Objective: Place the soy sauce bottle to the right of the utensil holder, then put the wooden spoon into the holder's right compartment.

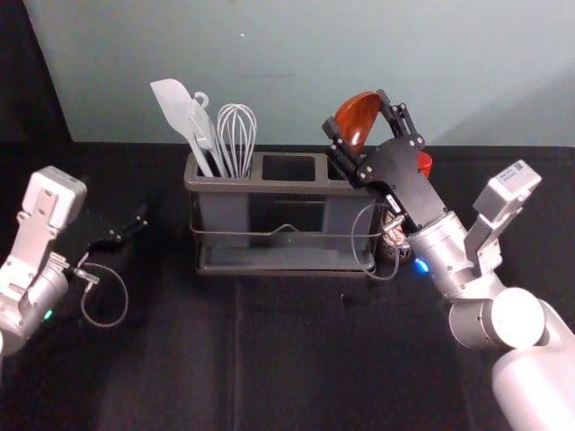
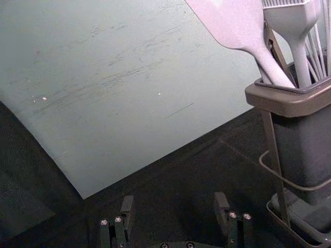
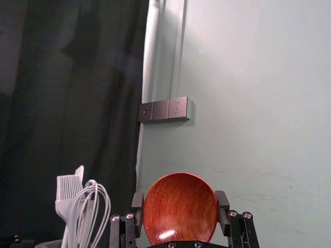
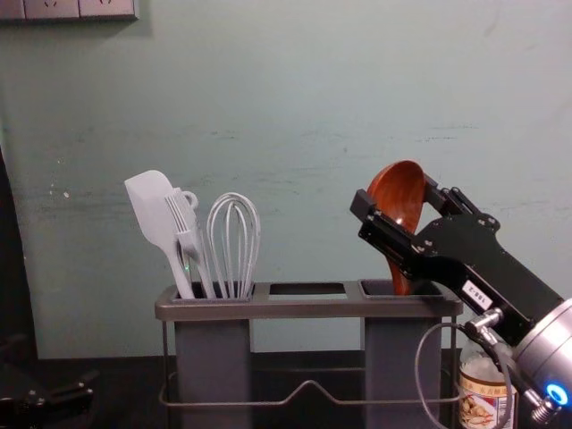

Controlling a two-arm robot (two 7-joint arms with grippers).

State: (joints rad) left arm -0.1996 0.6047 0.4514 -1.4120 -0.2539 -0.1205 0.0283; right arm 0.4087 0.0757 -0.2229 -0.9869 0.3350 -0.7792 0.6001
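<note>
In the head view, the right gripper [image 1: 358, 111] is holding the wooden spoon [image 1: 358, 118] over the right end of the utensil holder [image 1: 269, 187]; the soy sauce bottle [image 1: 393, 241] is standing just right of the holder, the left gripper [image 1: 138, 221] hanging idle to its left. In the left wrist view, the jaws are gaping wide, gripping nothing. In the right wrist view, the jaws are clasping the spoon's bowl from both sides, parted by its width. In the chest view, its handle is reaching into the right compartment [image 4: 376, 288].

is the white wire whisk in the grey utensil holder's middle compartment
No, the whisk stands in the left compartment, beside the white flat-bladed spatula.
</note>
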